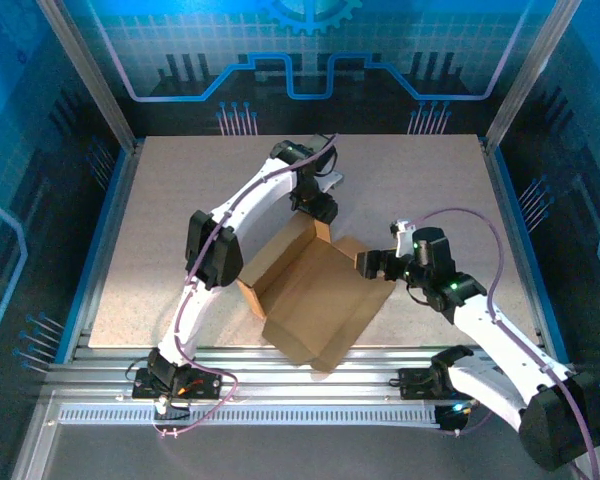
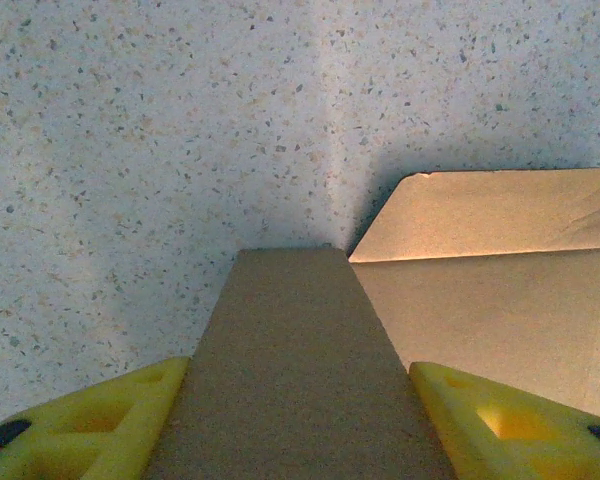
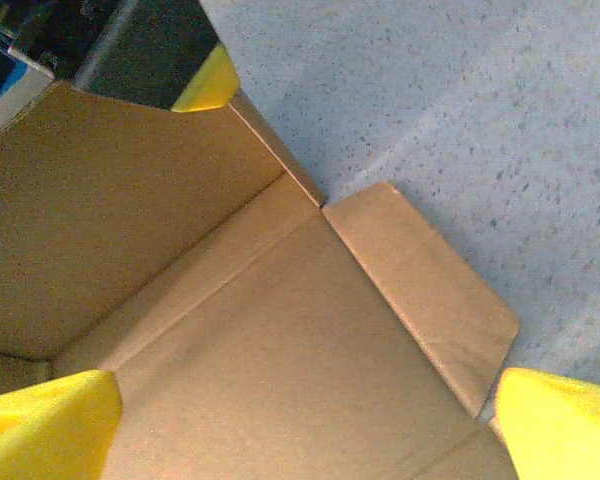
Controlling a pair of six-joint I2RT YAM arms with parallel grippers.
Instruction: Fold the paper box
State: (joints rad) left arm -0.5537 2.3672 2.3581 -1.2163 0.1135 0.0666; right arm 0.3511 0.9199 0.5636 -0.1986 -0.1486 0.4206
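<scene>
The box (image 1: 315, 295) lies half-formed at the centre of the table (image 1: 180, 200), its lowest corner past the table's lower edge. The left gripper (image 1: 320, 212), at the box's upper side, is closed on a raised wall. In its wrist view both fingers (image 2: 90, 430) are cut off by the bottom edge. The right gripper (image 1: 373, 265) hangs wide open over the box's right side, holding nothing, and hides that edge from above.

Box (image 1: 315, 300): matt brown cardboard, smooth, creased. Table (image 1: 180, 200): matt, speckled, stone-look. Fingers (image 2: 90, 420): yellow plastic, slight sheen. Arms (image 1: 250, 195): glossy white plastic. Rails (image 1: 310, 380): ribbed bare metal.
</scene>
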